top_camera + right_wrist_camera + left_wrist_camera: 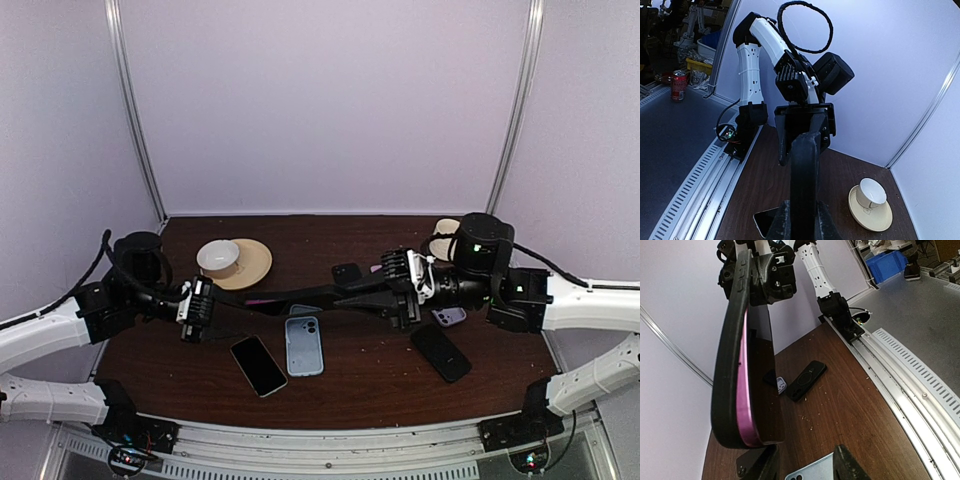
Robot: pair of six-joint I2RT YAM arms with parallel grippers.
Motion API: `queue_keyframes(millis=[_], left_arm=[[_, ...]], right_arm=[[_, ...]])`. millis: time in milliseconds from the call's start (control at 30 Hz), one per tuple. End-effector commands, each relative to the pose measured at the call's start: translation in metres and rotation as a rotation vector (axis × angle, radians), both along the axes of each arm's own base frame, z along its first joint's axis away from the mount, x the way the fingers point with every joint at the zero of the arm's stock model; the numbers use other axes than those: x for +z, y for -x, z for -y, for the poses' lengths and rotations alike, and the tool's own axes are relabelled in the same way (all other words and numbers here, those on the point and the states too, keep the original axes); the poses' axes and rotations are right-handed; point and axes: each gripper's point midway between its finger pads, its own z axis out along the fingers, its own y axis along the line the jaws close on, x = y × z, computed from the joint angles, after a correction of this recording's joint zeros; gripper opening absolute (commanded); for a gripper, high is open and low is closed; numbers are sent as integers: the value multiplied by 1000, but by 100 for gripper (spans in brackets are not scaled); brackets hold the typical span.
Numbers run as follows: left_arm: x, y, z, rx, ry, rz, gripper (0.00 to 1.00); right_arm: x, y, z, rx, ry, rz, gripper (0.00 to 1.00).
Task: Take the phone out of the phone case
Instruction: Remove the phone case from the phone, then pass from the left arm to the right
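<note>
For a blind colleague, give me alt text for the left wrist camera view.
A black phone case, edge-on with a pink-sided phone in it, is held above a brown table, the right gripper clamped on its far end. A black phone and a light blue one lie below.

Pale lilac walls (320,100) enclose a dark wooden table (370,390) edged by a slotted metal rail (330,447)

Black phone case (729,355), pink-edged phone (761,380) inside, suspended edge-on above table
</note>
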Motion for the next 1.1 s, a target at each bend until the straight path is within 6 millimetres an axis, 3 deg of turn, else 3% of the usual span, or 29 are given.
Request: queue_keyframes(millis=[0, 567, 800, 1067], left_arm=[[37, -7, 8, 14, 115, 134, 40], [41, -24, 6, 122, 125, 157, 45], [39, -18, 6, 86, 116, 162, 44], [35, -41, 2, 216, 71, 220, 44]], right_arm=[[3, 36, -13, 181, -9, -45, 0], [-11, 47, -15, 238, 57, -103, 0], [-3, 28, -17, 105, 2, -13, 0], [11, 10, 5, -55, -20, 112, 0]])
